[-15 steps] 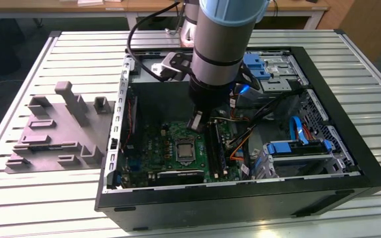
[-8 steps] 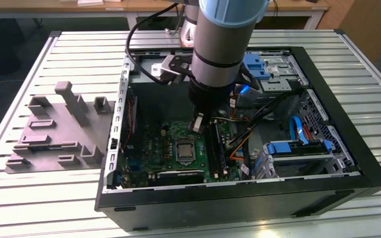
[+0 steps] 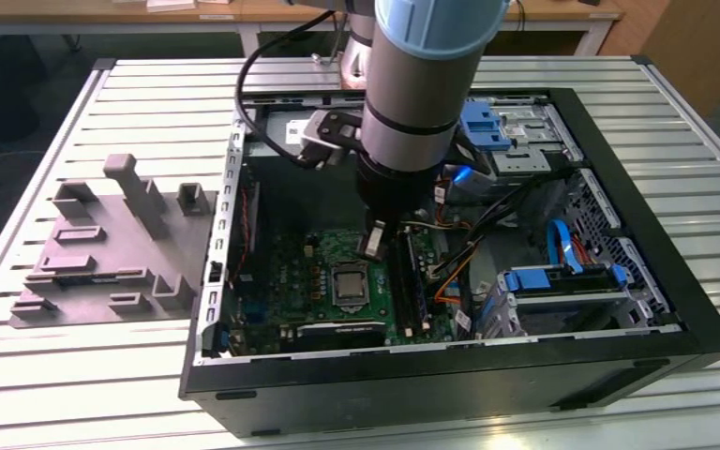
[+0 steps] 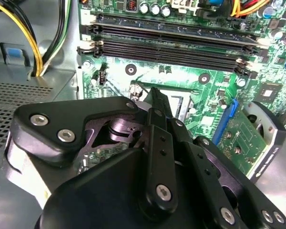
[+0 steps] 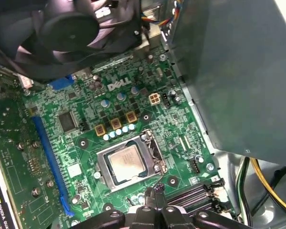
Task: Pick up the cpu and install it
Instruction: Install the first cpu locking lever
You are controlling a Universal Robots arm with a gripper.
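Note:
The cpu (image 5: 129, 162), a small silvery square chip, lies flat inside the metal-framed socket (image 5: 104, 164) of the green motherboard (image 5: 81, 167). In the exterior view the cpu (image 3: 350, 284) sits in the middle of the board inside the open computer case (image 3: 660, 281). My gripper (image 3: 374, 246) hangs just above the board, slightly behind the socket and beside the memory slots (image 4: 171, 45). Its black fingers (image 4: 155, 102) are pressed together with nothing between them. In the first wrist view the gripper (image 5: 155, 193) has its tips a short way off the socket's edge.
A grey plastic tray (image 3: 97, 272) with raised blocks lies on the slatted table at the exterior view's left. Inside the case are a black fan (image 5: 69, 28), yellow cables (image 4: 31, 43), blue drive brackets (image 3: 561, 279) and a graphics card (image 5: 5, 157).

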